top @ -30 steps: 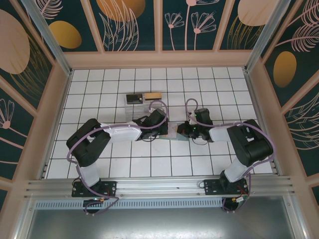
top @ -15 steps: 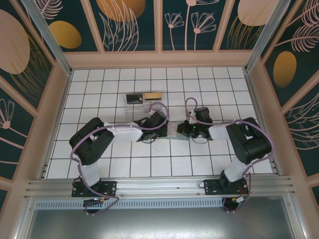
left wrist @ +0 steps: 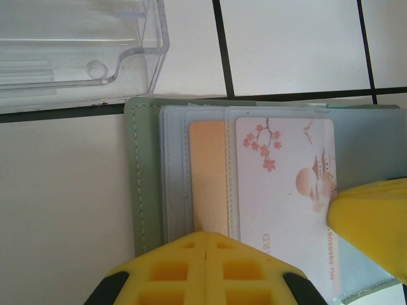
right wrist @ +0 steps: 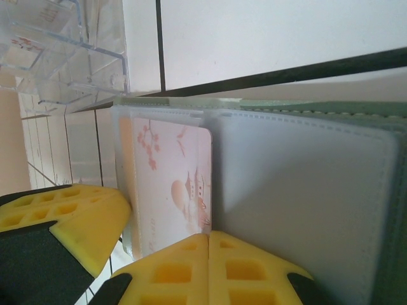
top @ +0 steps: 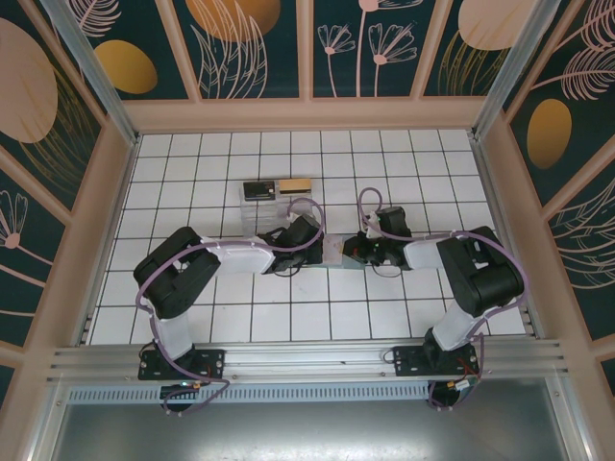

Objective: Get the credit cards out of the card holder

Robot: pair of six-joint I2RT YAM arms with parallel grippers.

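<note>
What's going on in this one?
Both arms are working on the open card holder on the tiled table. The left gripper and right gripper are shut, tips at its clear sleeves. A blossom-print card and a tan card sit in the sleeves; two others are already out. A clear box lies beside.

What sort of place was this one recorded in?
Probably a purpose-built robot test cell: a white tiled table boxed in by floral printed panels on aluminium posts, with two arms bolted to a rail at its near edge.
</note>
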